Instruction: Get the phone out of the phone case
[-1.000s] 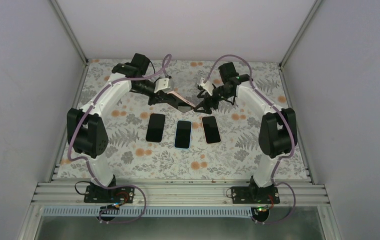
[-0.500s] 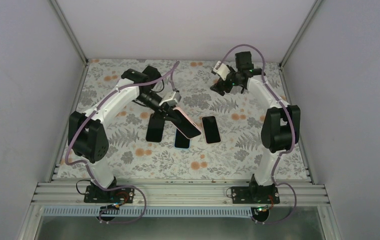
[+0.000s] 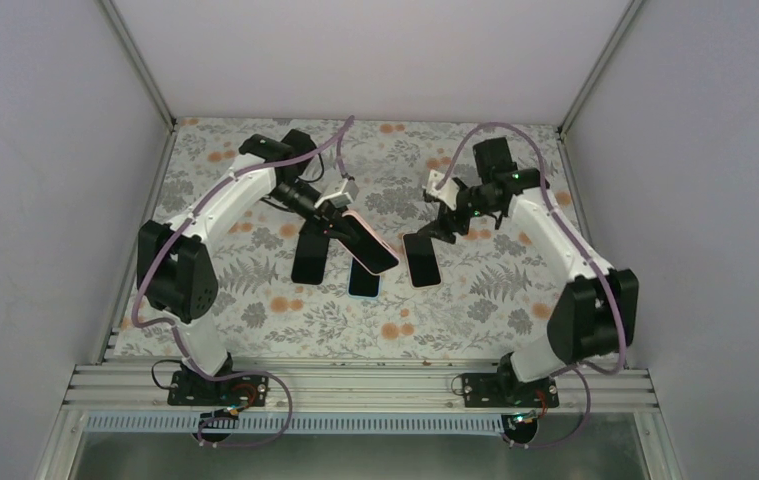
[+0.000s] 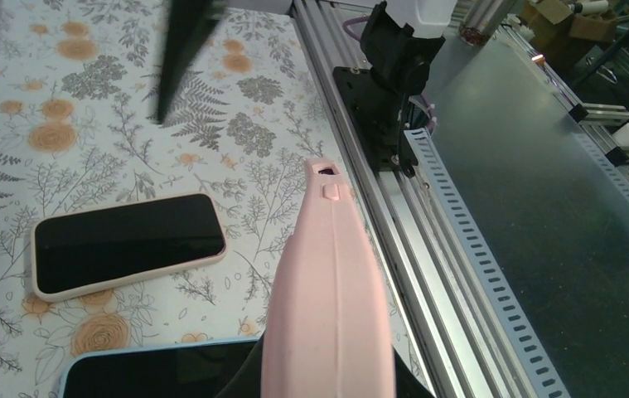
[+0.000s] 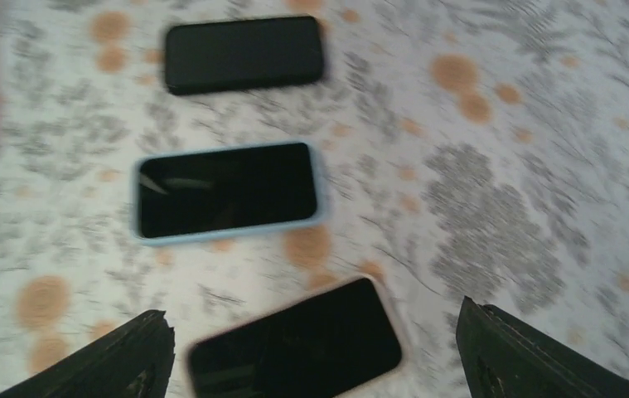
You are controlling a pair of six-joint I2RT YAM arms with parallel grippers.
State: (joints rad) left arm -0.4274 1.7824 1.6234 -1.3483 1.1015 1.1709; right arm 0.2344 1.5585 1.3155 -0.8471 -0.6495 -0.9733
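Three phones lie in a row on the flowery table point(image 3: 255, 330). There is a black phone point(image 3: 310, 255) on the left, a blue phone point(image 3: 363, 285) in the middle and a pale phone point(image 3: 422, 260) on the right. A fourth phone point(image 3: 373, 245) in its pink case point(image 4: 331, 290) is up in the air, tilted, and partly hides the blue one. The left pincer point(image 3: 338, 220) is clenched on its far end. The right pincer point(image 3: 437, 228) hangs over the far end of the pale phone, spread wide, holding nothing.
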